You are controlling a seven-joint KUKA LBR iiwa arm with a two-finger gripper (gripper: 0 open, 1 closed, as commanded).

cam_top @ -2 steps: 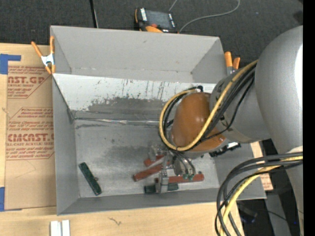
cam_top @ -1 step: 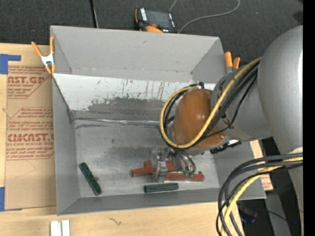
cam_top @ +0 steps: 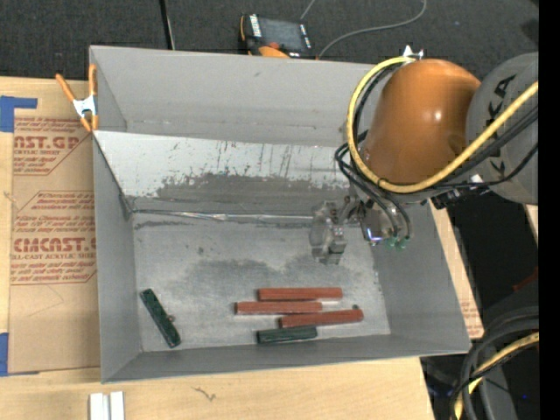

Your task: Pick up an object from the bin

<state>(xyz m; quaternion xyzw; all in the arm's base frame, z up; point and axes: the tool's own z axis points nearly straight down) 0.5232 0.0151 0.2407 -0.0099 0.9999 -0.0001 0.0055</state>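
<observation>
Pick not begun: gripper (cam_top: 331,252), fingers narrowly parted and empty, over the bare floor of the grey metal bin (cam_top: 219,94), near three reddish-brown flat sticks (cam_top: 297,294) and two dark green sticks (cam_top: 286,335), all lying loose; grasp and lift remain.

We catch print in two places here.
Red lettering on the cardboard sheet (cam_top: 44,208) gives us "CAST.GP" and "-CAST ACRYLIC" (cut off at the edge); black letters on the arm (cam_top: 525,160) partly read "KA", the rest hidden behind cables.
</observation>
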